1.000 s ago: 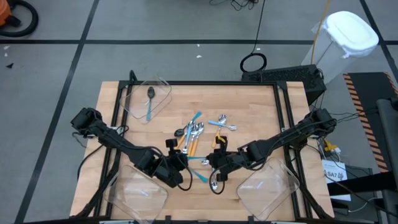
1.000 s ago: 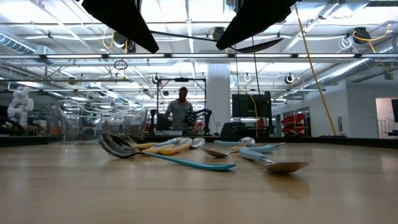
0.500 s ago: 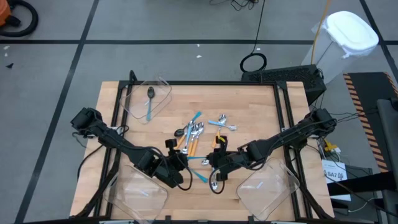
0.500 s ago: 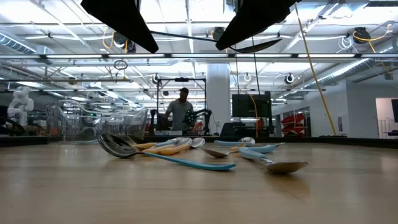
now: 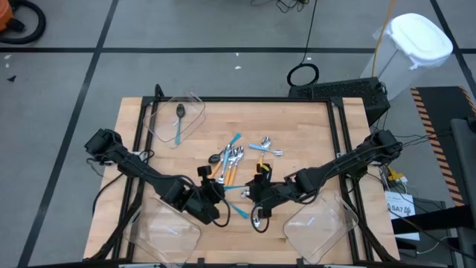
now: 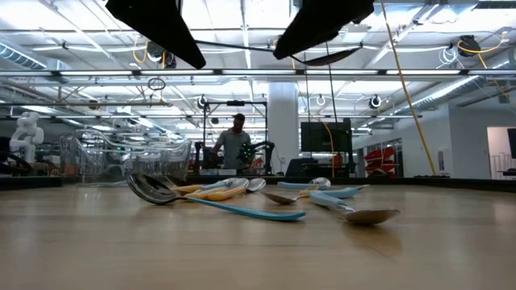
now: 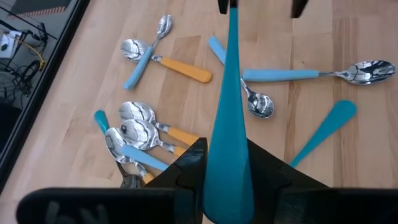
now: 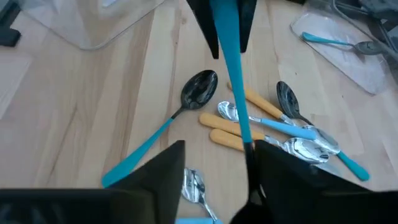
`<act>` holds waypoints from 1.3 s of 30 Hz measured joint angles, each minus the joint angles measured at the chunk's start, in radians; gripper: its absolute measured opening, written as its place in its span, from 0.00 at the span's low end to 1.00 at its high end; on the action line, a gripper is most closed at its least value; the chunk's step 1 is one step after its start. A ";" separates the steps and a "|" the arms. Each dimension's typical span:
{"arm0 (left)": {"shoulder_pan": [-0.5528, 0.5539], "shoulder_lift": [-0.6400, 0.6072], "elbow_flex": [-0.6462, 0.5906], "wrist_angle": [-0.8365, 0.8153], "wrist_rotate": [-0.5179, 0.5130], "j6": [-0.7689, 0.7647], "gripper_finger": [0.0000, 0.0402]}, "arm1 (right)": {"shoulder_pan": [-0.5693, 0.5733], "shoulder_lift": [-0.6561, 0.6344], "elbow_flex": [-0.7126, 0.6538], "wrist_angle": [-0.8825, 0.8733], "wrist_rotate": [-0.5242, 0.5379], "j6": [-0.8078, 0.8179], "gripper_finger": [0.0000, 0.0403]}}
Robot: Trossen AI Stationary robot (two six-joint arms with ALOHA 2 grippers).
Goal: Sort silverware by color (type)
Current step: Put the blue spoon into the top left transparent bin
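From above, my table [image 5: 297,119] carries a spoon pile [image 5: 232,158] mid-board. The wrist views show the blue-handled spoon [image 7: 228,124]: my left gripper [image 7: 227,177] pinches its handle, while my right gripper [image 8: 214,180] stands spread around its far end.

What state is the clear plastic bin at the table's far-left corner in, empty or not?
Not empty: the bin holds one black-bowled, blue-handled spoon.

Spoons [image 5: 232,160] cluster mid-bench [image 5: 312,126]. Bin [image 5: 195,113] at far left holds one spoon [image 5: 179,121]. Two bins at near edge: left [image 5: 167,234], right [image 5: 321,227]. End effectors meet between them, a spoon [image 7: 229,118] spanning both.
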 joint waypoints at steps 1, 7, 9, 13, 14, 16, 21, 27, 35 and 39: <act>0.000 0.000 0.000 0.000 0.001 -0.001 0.20 | 0.000 0.000 0.011 -0.001 0.002 -0.002 0.50; 0.001 0.000 0.000 -0.009 0.007 -0.016 0.20 | 0.001 -0.002 0.077 -0.015 0.002 -0.037 0.58; 0.001 0.000 0.000 -0.014 0.011 -0.019 0.20 | 0.001 -0.002 0.092 -0.026 0.002 -0.042 0.59; 0.000 0.000 0.000 -0.020 0.012 -0.024 0.20 | 0.001 -0.002 0.118 -0.092 0.003 -0.051 0.59; 0.000 0.000 0.000 -0.022 0.012 -0.024 0.20 | 0.002 -0.002 0.119 -0.106 0.003 -0.047 0.59; 0.000 0.000 0.000 -0.022 0.014 -0.024 0.20 | 0.005 -0.010 0.120 -0.146 0.003 -0.035 0.58; 0.000 0.000 0.000 -0.037 0.015 -0.024 0.20 | 0.028 -0.017 0.121 -0.266 0.009 0.035 0.56; 0.006 0.000 0.000 -0.103 -0.004 -0.046 0.20 | 0.117 -0.016 0.109 -0.292 0.075 0.096 0.54; 0.044 0.000 0.000 -0.131 -0.004 -0.041 0.20 | 0.230 -0.016 0.044 -0.203 0.247 0.099 0.51; 0.073 0.000 0.000 -0.170 -0.004 -0.058 0.20 | 0.244 -0.016 0.033 -0.162 0.247 0.081 0.50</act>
